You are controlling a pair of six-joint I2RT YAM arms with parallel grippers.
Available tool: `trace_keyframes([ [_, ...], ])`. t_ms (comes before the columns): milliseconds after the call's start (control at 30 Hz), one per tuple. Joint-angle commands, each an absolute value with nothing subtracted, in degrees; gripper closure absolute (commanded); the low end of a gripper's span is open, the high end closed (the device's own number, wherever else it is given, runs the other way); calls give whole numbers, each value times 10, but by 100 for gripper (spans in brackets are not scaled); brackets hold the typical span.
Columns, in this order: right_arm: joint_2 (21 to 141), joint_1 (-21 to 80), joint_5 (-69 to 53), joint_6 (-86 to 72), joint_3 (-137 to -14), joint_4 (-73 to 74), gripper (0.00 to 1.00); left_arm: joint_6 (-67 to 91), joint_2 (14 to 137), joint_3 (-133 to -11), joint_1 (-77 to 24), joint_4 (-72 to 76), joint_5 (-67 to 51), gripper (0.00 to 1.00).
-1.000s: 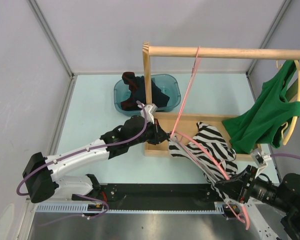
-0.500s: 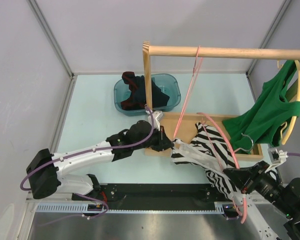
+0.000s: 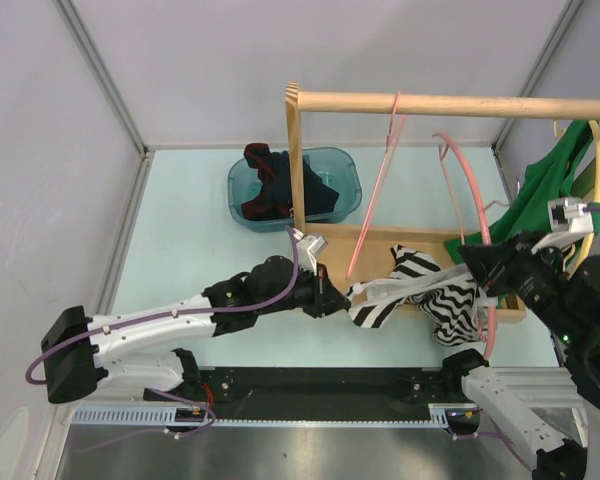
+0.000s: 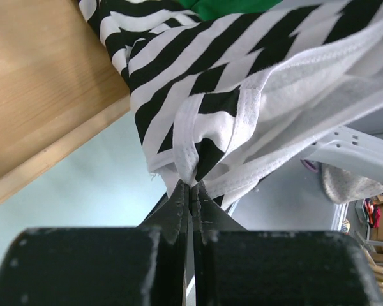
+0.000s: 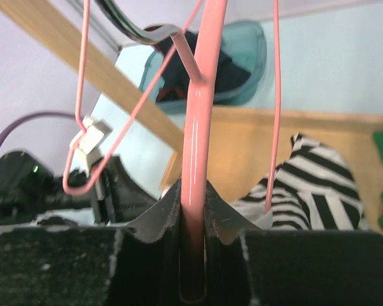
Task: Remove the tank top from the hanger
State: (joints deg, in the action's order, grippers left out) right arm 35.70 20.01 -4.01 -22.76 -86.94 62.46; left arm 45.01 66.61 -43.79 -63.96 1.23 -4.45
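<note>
The zebra-striped tank top (image 3: 430, 290) hangs stretched between my grippers above the front edge of the wooden rack base (image 3: 380, 245). My left gripper (image 3: 338, 294) is shut on its white-hemmed edge; the left wrist view shows the fabric (image 4: 242, 76) pinched at my gripper (image 4: 191, 189). My right gripper (image 3: 485, 265) is shut on the thick pink hanger (image 3: 467, 185) and holds it raised at the right. The right wrist view shows the hanger bar (image 5: 201, 121) between my gripper's jaws (image 5: 193, 191), with the tank top (image 5: 316, 185) below. The hanger still passes through the top.
A second thin pink hanger (image 3: 380, 180) hangs from the wooden rail (image 3: 450, 103). A green garment (image 3: 535, 225) hangs on a yellow hanger (image 3: 598, 200) at the far right. A teal bin (image 3: 345, 175) with dark clothes sits behind the rack post (image 3: 295, 160).
My right gripper has swung the pink hanger up and back from the near edge. The tank top is still on it. My left gripper kept its hold.
</note>
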Motion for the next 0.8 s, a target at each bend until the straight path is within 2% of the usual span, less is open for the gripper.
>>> trace_keyframes([
  [0,409,201,-1,-191,-921,508,100,457,642,-446,-641,28,-30,100],
  [333,518,201,20,-189,-995,429,100,464,627,-470,-641,35,-32,100],
  [767,567,200,32,-226,-970,382,100,465,607,-460,-641,34,-36,100],
])
